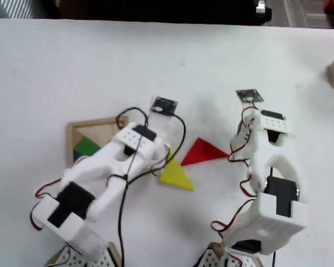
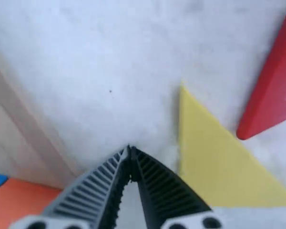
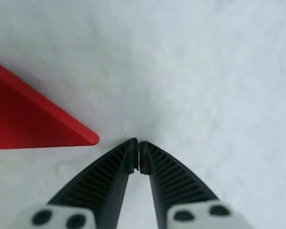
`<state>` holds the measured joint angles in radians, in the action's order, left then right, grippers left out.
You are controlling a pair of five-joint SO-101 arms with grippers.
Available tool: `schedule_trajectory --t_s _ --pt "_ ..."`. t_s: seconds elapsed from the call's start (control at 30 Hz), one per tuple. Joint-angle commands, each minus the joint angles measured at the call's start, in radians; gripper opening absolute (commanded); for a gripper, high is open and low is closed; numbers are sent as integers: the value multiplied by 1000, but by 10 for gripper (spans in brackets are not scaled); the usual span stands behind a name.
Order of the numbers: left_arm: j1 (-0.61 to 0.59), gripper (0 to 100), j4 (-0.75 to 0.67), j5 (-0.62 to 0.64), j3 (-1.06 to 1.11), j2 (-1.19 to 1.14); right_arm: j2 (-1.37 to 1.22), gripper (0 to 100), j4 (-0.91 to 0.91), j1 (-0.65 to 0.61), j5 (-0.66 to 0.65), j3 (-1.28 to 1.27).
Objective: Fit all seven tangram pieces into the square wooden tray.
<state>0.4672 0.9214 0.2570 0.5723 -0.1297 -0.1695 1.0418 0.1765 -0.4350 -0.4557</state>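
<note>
Both grippers are empty. Your left gripper (image 2: pixel 130 153) has its tips pressed together over bare table, just beside the yellow triangle (image 2: pixel 214 162). Your right gripper (image 3: pixel 136 145) is narrowed to a hairline slit, just off the sharp tip of the red triangle (image 3: pixel 33 119).

High view: the tray (image 1: pixel 78 129) sits at 9 o'clock from the table's middle, with a green piece (image 1: pixel 88 146) and a blue piece (image 1: pixel 77 154) inside. The left arm covers the rest, so the seated count is probably not readable here. The left wrist view adds an orange piece (image 2: pixel 14 205) behind the tray wall.

The yellow triangle lies outside the tray, at 4 o'clock from it, long edge running 11 to 5. The red lies at 2 o'clock from the yellow, close but apart, long edge roughly 9 to 3, tip toward the right arm.

My read: your left arm is nearer both the yellow and the tray. You'd need to open its jaws before taking that long edge.
</note>
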Motion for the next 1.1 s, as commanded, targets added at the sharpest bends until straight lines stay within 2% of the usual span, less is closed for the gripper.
schedule_trajectory --t_s 0.0,0.17,0.4,0.5,0.7,0.9,1.07 --pt "53 24 -14 -11 -5 12 44 18 -13 -13 -12 3" --pt "53 52 -8 0 -32 13 44 18 -13 -13 -12 3" --pt "45 311 114 186 -150 38 44 18 -25 -13 -12 2" --pt "50 370 133 236 -153 51 44 18 -25 -13 -12 2" --pt "67 330 140 269 -152 59 44 18 -25 -15 -12 2" --pt "170 321 170 241 -140 119 42 18 -25 -15 -12 2" --pt "188 321 95 221 -43 211 42 18 -25 -15 -12 2"
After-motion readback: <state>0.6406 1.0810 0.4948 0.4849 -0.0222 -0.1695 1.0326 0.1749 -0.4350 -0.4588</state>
